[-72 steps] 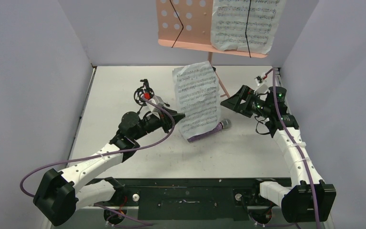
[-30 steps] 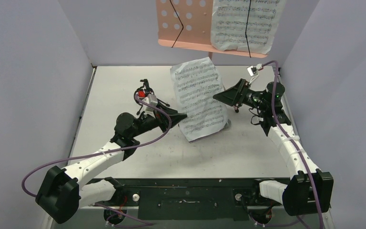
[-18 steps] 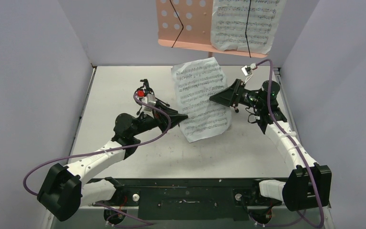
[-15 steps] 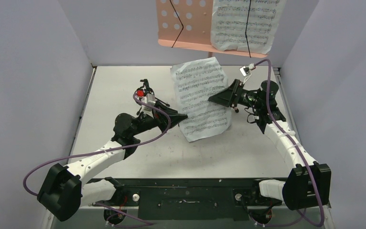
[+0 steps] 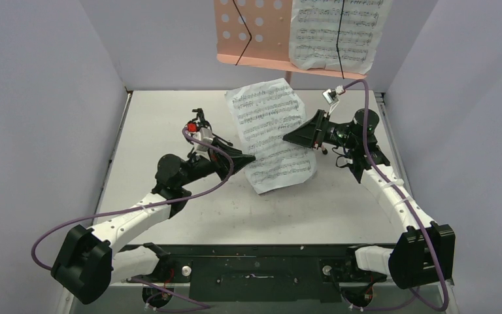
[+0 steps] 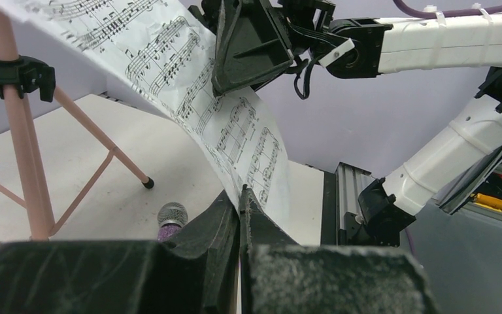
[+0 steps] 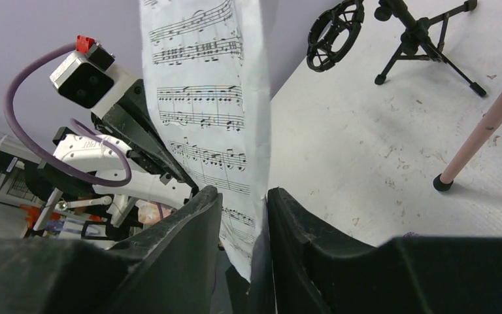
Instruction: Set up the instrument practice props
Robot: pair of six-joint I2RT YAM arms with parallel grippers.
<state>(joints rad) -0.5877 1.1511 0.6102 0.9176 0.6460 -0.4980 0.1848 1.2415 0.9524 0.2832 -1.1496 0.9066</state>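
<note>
Centre frame, the left fingers (image 6: 225, 219) pinch the light, floppy, probably tearable page (image 5: 271, 131) by its left edge, below the middle; the right fingers (image 7: 189, 226) straddle its side, slightly parted.

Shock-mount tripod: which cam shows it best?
Right wrist. The shock-mount tripod stands in the open on the table, with its ring mount and legs clearly outlined. Top external shows it only small and dark, so it is hard to read. Left wrist does not show it at all.
</note>
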